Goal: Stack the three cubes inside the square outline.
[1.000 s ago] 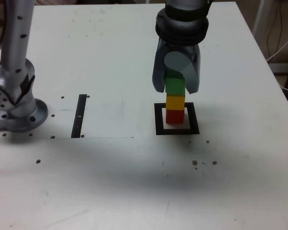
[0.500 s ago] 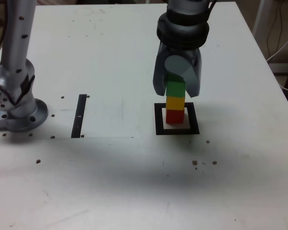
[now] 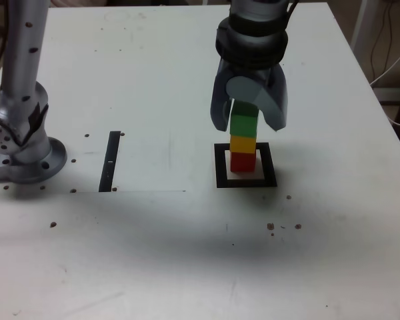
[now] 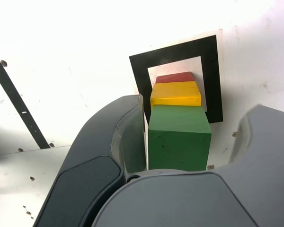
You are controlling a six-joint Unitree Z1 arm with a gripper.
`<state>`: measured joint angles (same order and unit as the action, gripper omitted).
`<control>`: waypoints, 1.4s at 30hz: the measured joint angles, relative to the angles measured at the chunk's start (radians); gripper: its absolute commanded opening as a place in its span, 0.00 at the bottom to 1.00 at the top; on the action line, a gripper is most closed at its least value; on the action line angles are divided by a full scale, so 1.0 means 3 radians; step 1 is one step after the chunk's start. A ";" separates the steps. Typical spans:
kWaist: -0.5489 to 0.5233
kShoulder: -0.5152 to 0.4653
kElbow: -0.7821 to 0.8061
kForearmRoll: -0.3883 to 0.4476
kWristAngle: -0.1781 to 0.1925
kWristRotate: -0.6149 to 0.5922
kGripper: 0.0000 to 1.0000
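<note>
Now the tool [image 3: 249,123] stands spread around the finished tower, released from the top block.

Right at the tool, the jaws sit apart on either side of the green cube [image 4: 179,137]; in the wrist view one jaw is close by its side and the other is clear of it, so nothing is clamped. Under the green one sit the yellow cube [image 3: 243,144] and the red cube [image 3: 242,161], the red resting on the pale centre of the square outline [image 3: 246,181], which lies flat on the white bench [image 3: 187,253]. Off to the exterior view's left is a thin black strip [image 3: 111,161] and the arm's base [image 3: 23,150]. These blocks look light, stiff and smooth-sided, so I would guess the tower tips easily; any hold belongs on two opposite flat faces, squarely, and a straight lift away seems safest.
</note>
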<state>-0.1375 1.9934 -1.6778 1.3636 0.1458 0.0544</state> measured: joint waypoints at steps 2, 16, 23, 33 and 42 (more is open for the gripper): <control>0.0000 -0.0007 0.0000 0.0000 0.0009 0.0000 0.99; -0.0014 -0.0436 0.0036 0.0134 -0.0003 0.0000 0.99; -0.0022 -0.0832 0.0205 0.0277 -0.0023 0.0000 0.99; 0.0136 -0.1472 0.0944 0.0255 -0.0157 0.0038 0.99; 0.0163 -0.1764 0.1655 0.0243 -0.0324 0.0092 0.99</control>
<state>-0.0887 1.4643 -1.1812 1.4365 0.0486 0.0819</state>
